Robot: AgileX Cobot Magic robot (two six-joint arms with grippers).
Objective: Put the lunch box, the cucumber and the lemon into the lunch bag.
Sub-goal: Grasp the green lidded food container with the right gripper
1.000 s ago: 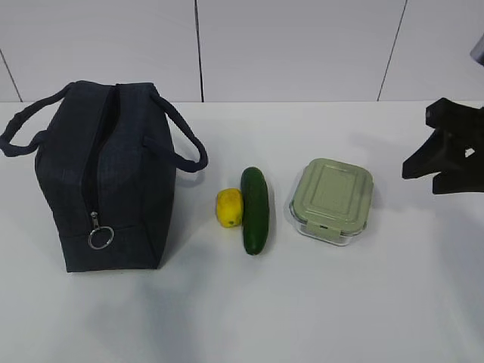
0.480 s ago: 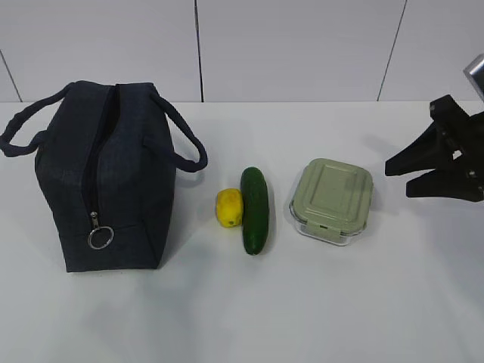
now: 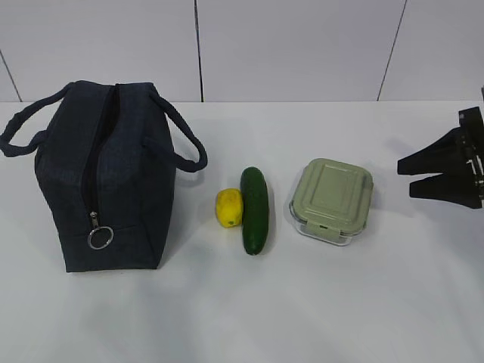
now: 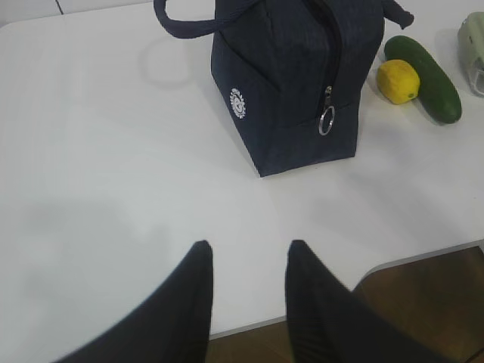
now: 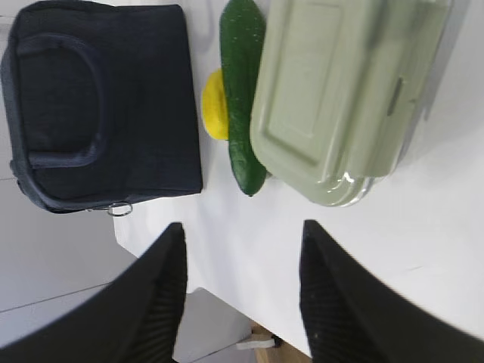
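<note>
Four task things stand on my white table (image 3: 363,302). The lunch bag (image 3: 106,178) is near the left edge, its zipper (image 3: 92,178) drawn shut with the ring pull (image 3: 100,237) hanging low. Toward the middle, the lemon (image 3: 229,207) lies touching the cucumber (image 3: 255,209). The lunch box (image 3: 332,200) with its green lid sits just beside them, toward the right edge. My right gripper (image 3: 406,175) hangs near the right edge, jaws parted, grasping nothing. My left gripper (image 4: 248,255) hovers over the front edge, also released and empty.
</note>
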